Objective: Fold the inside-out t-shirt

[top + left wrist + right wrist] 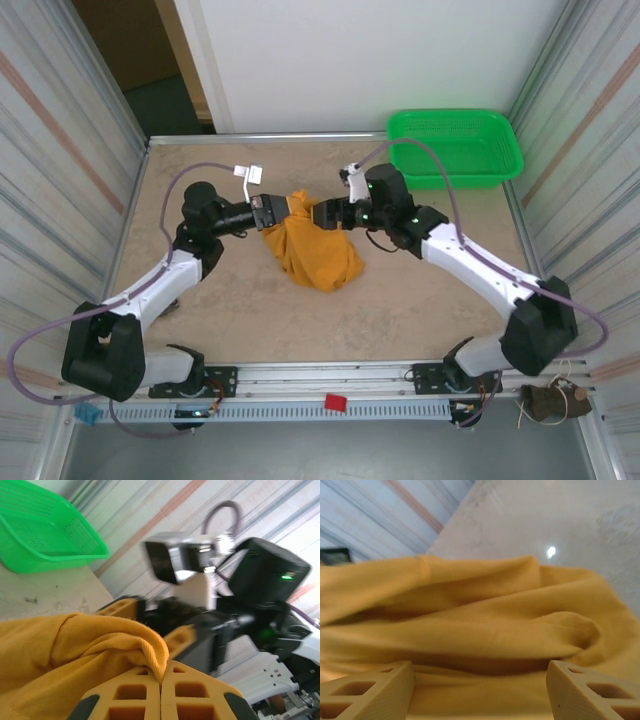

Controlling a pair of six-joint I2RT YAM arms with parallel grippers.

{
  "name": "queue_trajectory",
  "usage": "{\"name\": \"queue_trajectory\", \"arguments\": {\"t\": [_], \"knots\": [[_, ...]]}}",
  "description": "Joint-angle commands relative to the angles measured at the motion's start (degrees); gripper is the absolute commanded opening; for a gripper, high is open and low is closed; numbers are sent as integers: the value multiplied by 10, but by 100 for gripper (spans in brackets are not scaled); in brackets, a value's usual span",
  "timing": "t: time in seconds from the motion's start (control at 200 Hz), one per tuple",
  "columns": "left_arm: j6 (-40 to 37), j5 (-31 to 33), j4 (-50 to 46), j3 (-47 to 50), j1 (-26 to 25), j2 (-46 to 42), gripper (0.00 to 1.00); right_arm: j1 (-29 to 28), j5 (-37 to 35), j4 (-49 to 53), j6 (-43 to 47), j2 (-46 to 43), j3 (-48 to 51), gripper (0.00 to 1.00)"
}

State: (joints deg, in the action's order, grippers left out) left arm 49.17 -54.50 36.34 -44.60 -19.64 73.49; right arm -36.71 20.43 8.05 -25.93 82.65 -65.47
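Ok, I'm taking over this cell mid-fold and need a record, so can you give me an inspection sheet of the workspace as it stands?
Surface: beige mottled table, no spills seen.
Job's things: mustard t-shirt bunched mid-table between the arms, not yet folded.
Clutter: empty green basket at the far right corner; small red piece on the near rail.
Grippers: left gripper shut on a fold of the t-shirt; right gripper open, fingers wide apart with cloth between them.
Cables: a grey-purple cable loops along each arm, neither lying on the cloth.
Surroundings: striped panels left and right, white wall behind.
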Motion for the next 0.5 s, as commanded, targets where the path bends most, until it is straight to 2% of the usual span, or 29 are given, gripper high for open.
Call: {"name": "queue_trajectory", "arguments": {"t": [0.0, 0.04, 0.1, 0.125, 0.331, 0.491], "knots": [[-11, -32, 28, -27, -3, -3, 0, 7, 72, -42, 11, 45, -14, 65], [-18, -31, 14, -29, -1, -4, 0, 8, 92, -58, 6, 57, -12, 52], [-31, -30, -7, -31, 2, -6, 0, 14, 108, -67, 1, 64, -9, 12], [-33, -28, -12, -29, 6, -7, 0, 18, 113, -67, 0, 59, -6, 0], [-48, -13, -28, 8, 49, 5, 0, 56, 77, -75, -20, -56, 55, 0], [-45, 1, -2, 38, 60, 38, 0, 56, 46, -73, -35, -149, 87, 0]]}}
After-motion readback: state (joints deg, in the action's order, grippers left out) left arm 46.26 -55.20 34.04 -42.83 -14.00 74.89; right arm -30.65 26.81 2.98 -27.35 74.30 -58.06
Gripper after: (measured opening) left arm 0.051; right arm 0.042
